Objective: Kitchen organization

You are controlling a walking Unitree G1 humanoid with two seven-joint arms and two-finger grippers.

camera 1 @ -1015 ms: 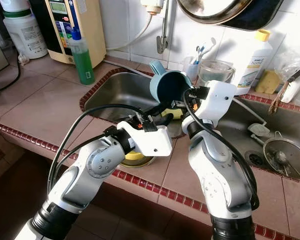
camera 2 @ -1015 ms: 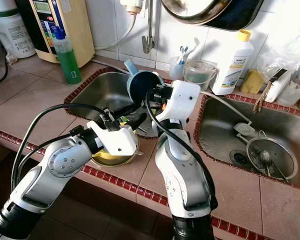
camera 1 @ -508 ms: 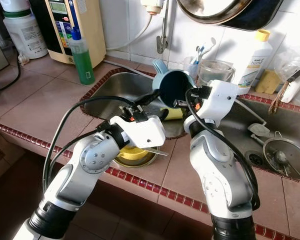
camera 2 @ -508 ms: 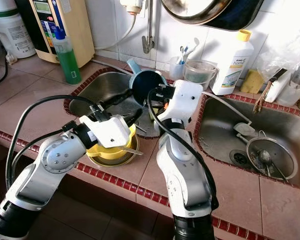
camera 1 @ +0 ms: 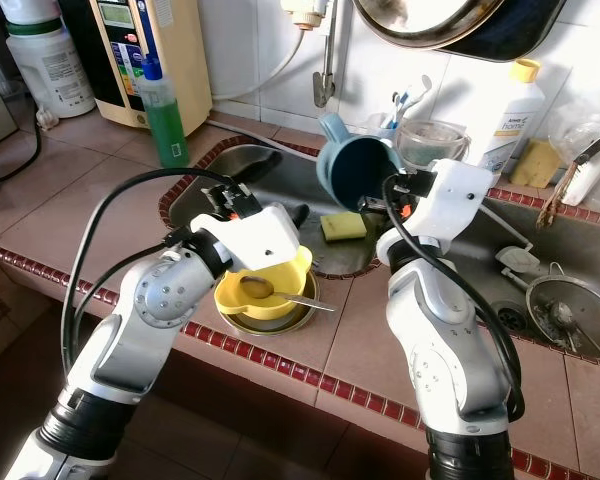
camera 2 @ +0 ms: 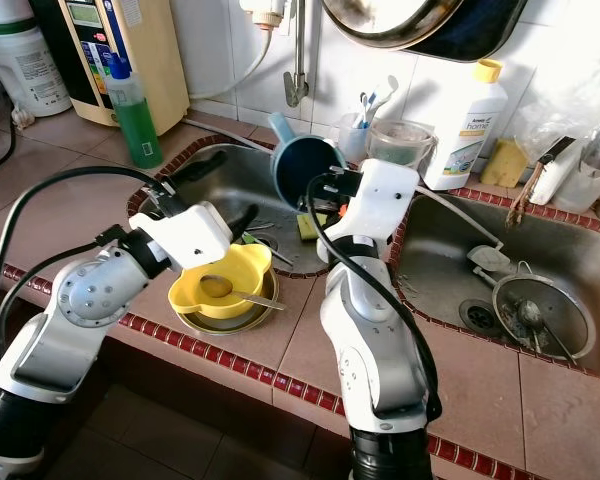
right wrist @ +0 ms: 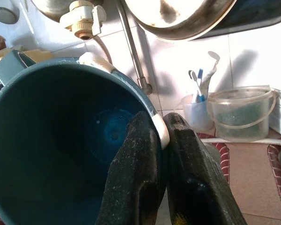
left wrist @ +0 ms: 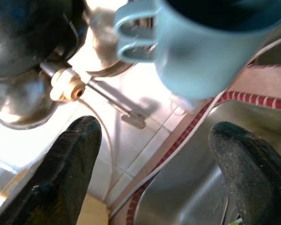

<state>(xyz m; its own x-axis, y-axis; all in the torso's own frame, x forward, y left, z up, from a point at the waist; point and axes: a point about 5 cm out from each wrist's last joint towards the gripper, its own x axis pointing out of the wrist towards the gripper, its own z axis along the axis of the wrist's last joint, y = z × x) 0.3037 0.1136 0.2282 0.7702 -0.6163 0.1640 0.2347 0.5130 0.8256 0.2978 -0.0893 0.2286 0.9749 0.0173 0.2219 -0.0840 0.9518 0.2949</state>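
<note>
Barely legible: "home" on the white detergent bottle (camera 2: 466, 125) by the wall. Other labels too small to read.

Left hand (left wrist: 154, 164) spread wide, right hand (right wrist: 161, 140) pinched closed, both arms raised.

The right gripper (camera 2: 315, 188) holds a blue plastic jug (camera 2: 305, 167) above the left steel sink basin (camera 2: 212, 172) (a yellow sponge (camera 2: 306, 227) lies inside); a yellow plastic bowl (camera 2: 220, 284) with a metal spoon (camera 2: 236, 292) sits on the tiled counter (camera 2: 60, 200).
</note>
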